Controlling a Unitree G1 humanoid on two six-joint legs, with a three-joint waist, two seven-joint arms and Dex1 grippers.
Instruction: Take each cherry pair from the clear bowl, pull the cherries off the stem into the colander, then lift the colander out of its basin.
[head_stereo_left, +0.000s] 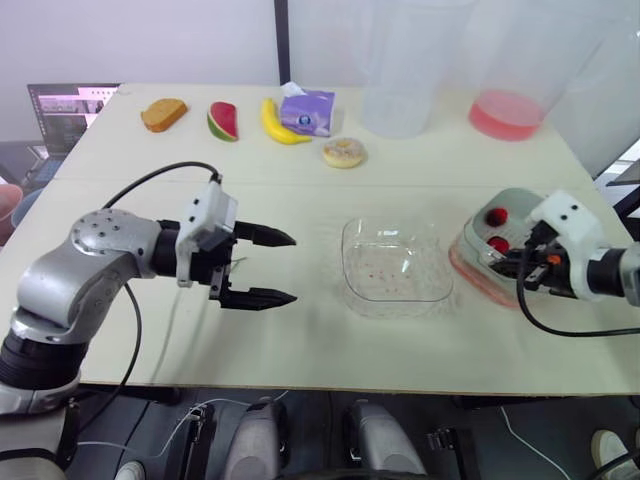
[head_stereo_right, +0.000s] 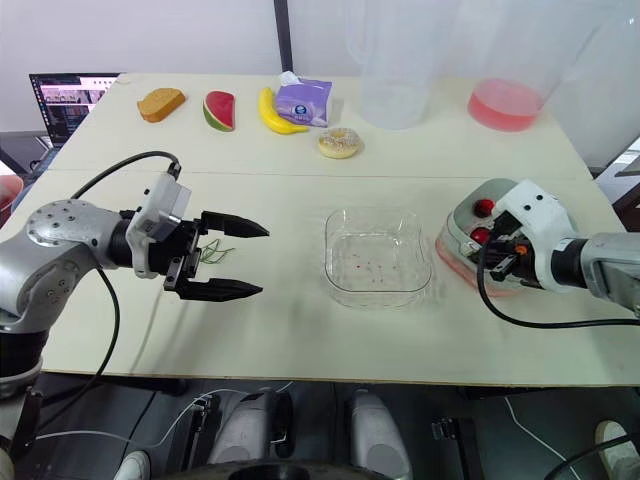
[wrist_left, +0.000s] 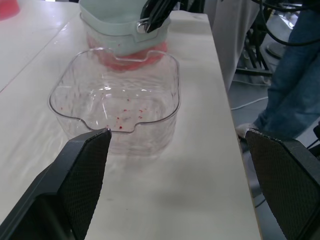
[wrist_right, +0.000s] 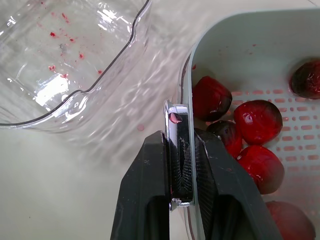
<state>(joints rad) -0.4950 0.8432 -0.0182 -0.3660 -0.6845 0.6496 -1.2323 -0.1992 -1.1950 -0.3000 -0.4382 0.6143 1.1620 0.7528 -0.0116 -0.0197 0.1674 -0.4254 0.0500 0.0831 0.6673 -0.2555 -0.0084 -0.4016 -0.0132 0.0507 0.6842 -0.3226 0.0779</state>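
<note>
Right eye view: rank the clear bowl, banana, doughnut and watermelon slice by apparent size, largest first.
1. Clear bowl, though it also sits nearest the camera.
2. Banana.
3. Doughnut and watermelon slice look about alike, so they are not ranked.

Left claw (head_stereo_left: 294, 268) spread; right claw (head_stereo_left: 502, 263) on colander (head_stereo_left: 520, 203).

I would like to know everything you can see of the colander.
The colander is pale green plastic with slots in its floor. It sits upright inside a pink basin on the robot's right, beside the clear bowl. Several red cherries lie in it. The right gripper is shut on its rim.
</note>
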